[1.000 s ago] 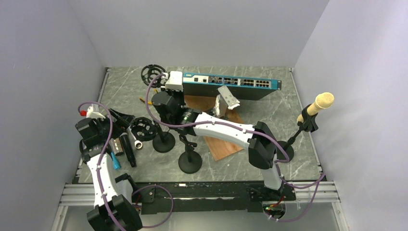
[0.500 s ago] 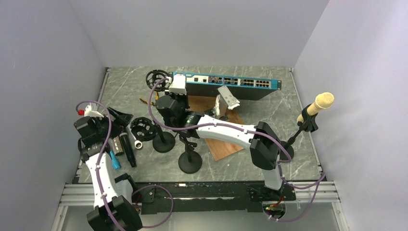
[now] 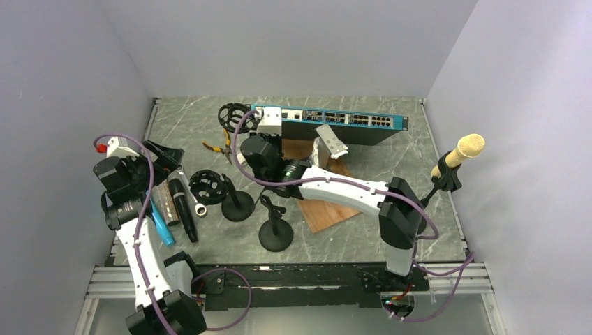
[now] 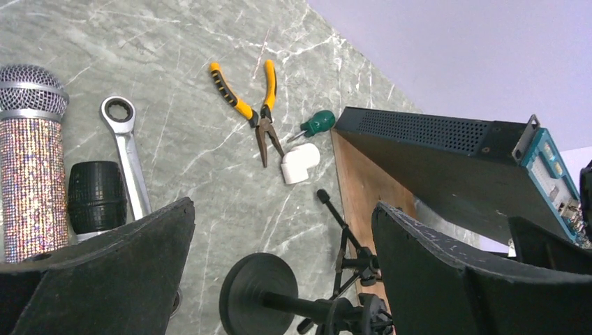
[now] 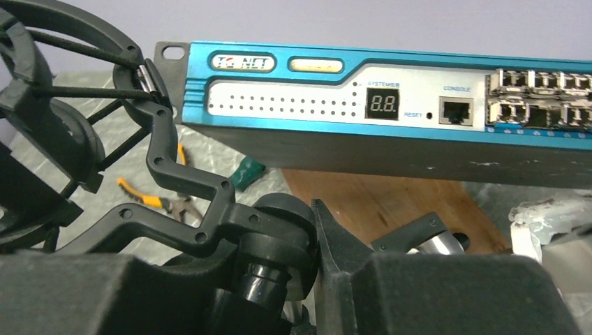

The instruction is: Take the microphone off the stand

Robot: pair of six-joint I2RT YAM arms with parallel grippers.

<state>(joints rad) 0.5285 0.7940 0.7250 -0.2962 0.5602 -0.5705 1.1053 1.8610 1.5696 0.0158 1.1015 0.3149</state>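
Note:
A cream microphone (image 3: 464,150) sits tilted in the clip of a black stand (image 3: 436,188) at the far right, by the wall. My right gripper (image 3: 255,136) is far from it at the back middle. In the right wrist view it (image 5: 283,237) is shut on the black joint of a shock mount (image 5: 70,125), whose ring (image 3: 232,114) shows in the top view. My left gripper (image 3: 164,153) is open and empty at the left; in its wrist view a stand base (image 4: 258,293) shows between its fingers.
A black microphone (image 3: 183,209) and a glitter microphone (image 4: 31,160) lie at the left with a wrench (image 4: 126,150). Two small stands (image 3: 237,208) (image 3: 276,237) stand mid-table. A blue network switch (image 3: 335,122), a wooden board (image 3: 324,209) and pliers (image 4: 251,105) lie at the back.
My right gripper has carried the shock mount slightly to the right along the back. My left gripper has moved left and back, away from the microphones on the table.

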